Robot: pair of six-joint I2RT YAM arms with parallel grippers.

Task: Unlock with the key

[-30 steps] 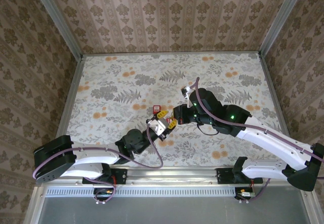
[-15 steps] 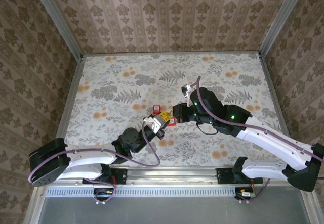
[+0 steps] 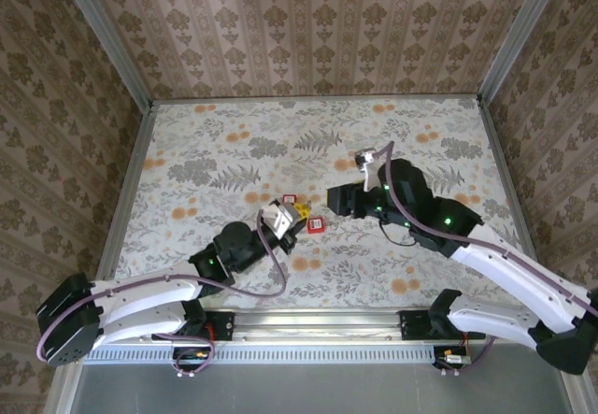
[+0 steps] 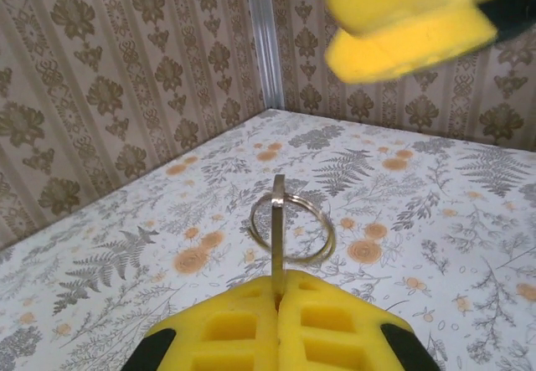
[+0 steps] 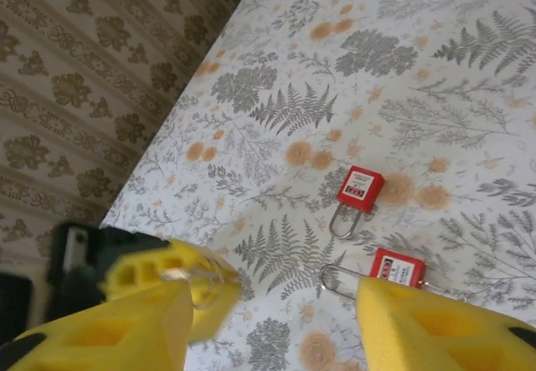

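Yellow pads (image 4: 243,325) of the left gripper (image 4: 278,297) were clenched on the metal key (image 4: 277,237), which stood upright with its wire ring (image 4: 323,235) at the top; the right gripper (image 5: 272,304) hung released, fingers spread wide; one red padlock (image 5: 360,189) and a second red padlock (image 5: 396,268) lay flat and apart on the floral table (image 3: 420,124), both near the key; the right gripper was over the table just beside them.
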